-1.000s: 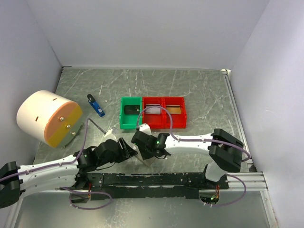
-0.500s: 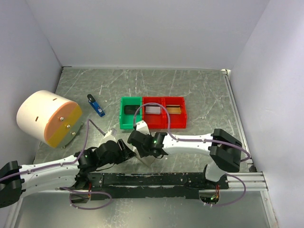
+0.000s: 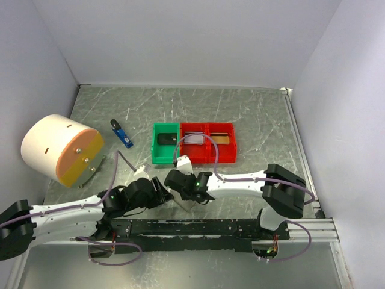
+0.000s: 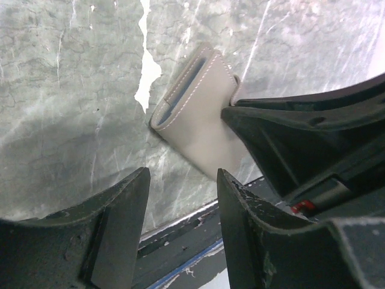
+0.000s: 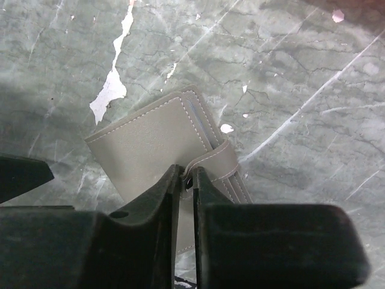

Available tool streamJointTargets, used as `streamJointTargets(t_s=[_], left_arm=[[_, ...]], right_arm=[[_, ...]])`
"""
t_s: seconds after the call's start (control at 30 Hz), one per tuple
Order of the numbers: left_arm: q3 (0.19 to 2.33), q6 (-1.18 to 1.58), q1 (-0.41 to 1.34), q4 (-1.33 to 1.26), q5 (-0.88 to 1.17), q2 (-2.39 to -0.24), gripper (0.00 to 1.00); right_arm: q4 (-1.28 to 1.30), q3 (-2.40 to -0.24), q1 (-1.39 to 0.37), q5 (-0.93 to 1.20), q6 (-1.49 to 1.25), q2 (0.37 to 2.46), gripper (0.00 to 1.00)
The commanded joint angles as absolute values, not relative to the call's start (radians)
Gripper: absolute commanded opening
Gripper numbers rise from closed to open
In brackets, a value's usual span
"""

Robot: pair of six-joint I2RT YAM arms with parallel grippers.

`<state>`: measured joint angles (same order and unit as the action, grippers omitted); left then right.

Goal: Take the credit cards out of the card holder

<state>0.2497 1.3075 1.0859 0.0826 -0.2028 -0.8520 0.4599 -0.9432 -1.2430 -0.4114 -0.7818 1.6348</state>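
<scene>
**Card holder** (image 5: pixel 150 141): grey, stitched, lying flat on the desk (image 5: pixel 289 72). It sits on the near side of the green tray (image 3: pixel 165 143), toward the arm bases and close to the desk's front edge. No card shows at its slot.

**Right gripper** (image 5: pixel 186 176): on the near side of the green tray, over the holder. Jaws are pressed almost together, pinching the end of the holder's closing strap.

**Left gripper** (image 4: pixel 181 177): near side of the green tray and somewhat to its left. Jaws are spread with nothing between them. The tips stop short of the holder and do not touch it.

**Hazards, as judged:**
- The pinched strap is thin and smooth, so a pull could let it slip free.
- Nothing pins the holder down. Lifting the strap is likely to raise or drag the whole holder rather than open it.
- A drag away from the green tray could carry the holder over the desk's front edge.
- The two grippers stand close together, so an advance by the left one risks striking the right.
</scene>
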Motion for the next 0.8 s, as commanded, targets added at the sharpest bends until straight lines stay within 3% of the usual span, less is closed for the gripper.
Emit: streamJointTargets(t_s=[0.0,0.1,0.37,0.63,0.77], left_arm=[[0.289,1.263,1.095,-0.01,-0.154,-0.928,0.61],[0.302,1.261,1.097,-0.041,-0.136,-0.983,0.62],[0.307,1.267,1.105,-0.084,-0.131,-1.043,0.68],[0.305,1.272,1.106,-0.027,-0.153,-0.991,0.7],[0.295,1.272,1.106,-0.006,-0.158,-0.946,0.71]], right_arm=[[0.438,-0.844,-1.239,-0.366,-0.835,1.612,0.07],[0.371,-0.797,-1.223,-0.316,-0.847,1.574,0.03],[0.333,-0.785,-1.212,-0.28,-0.86,1.488,0.06],[0.428,-0.814,-1.201,-0.34,-0.866,1.397,0.08],[0.393,-0.761,-1.143,-0.269,-0.845,1.331,0.09]])
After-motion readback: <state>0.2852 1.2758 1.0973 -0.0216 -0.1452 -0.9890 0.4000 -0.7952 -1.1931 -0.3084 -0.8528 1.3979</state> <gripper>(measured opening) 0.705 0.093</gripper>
